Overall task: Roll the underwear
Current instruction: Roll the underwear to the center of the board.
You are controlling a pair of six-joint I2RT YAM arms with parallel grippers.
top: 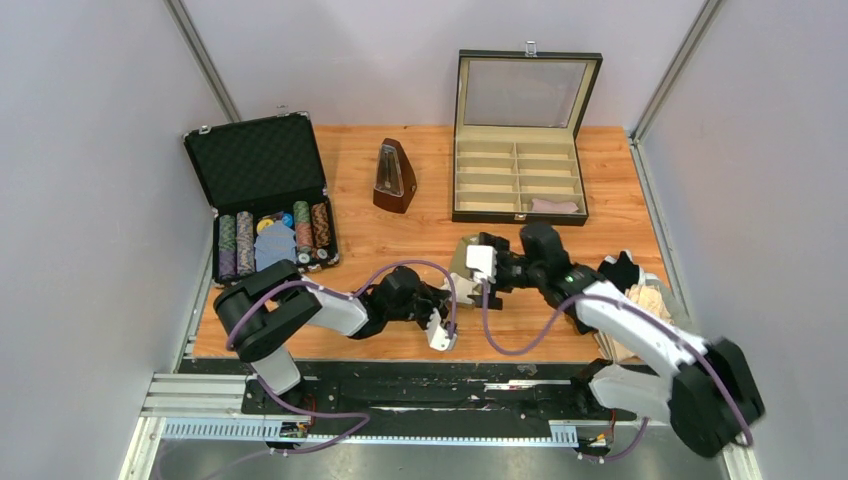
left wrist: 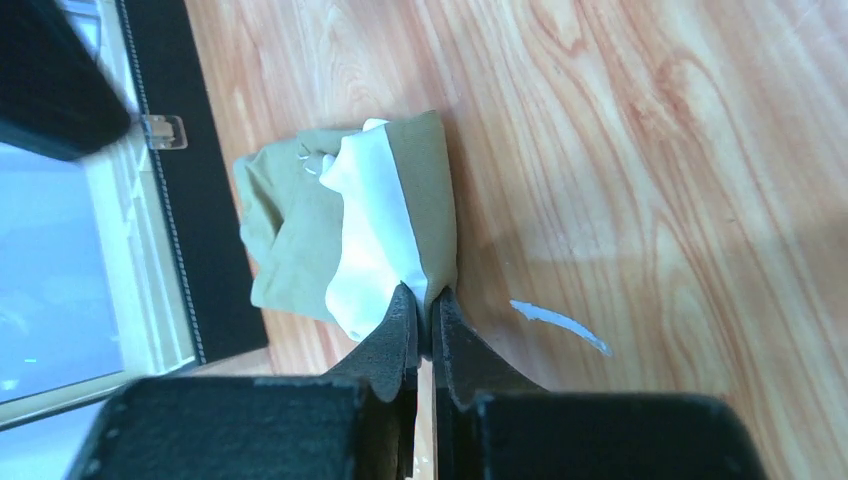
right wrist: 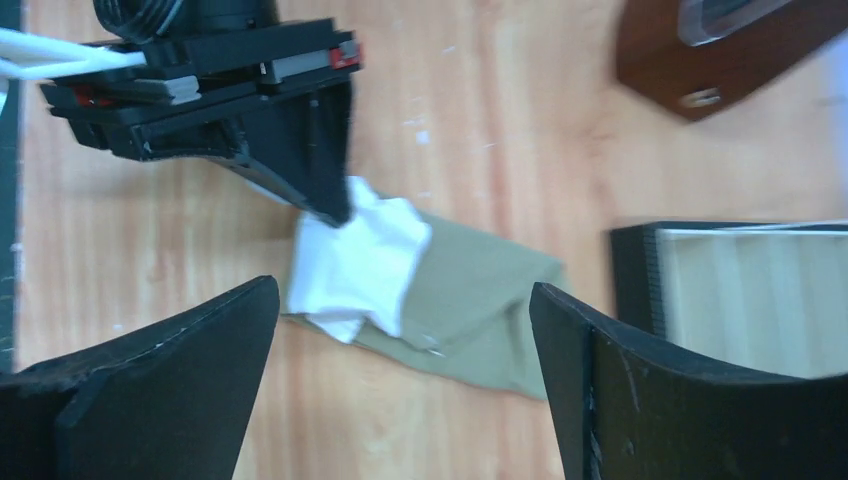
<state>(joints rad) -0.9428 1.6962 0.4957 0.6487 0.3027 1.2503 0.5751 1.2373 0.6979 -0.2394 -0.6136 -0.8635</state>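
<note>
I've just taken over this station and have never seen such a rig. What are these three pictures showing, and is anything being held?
You see two robot arms bolted at the near edge of a wooden table. The wide picture looks down from above and behind them. The other two come from a camera on each wrist, so the black fingers at the bottom are that arm's own. The left gripper is shut, pinching the olive underwear at its pale waistband. The right gripper hangs wide open over the same garment, holding nothing. Also on the table: an open case of poker chips, a metronome, an open compartment box, and a pile of more underwear by the right arm.
</note>
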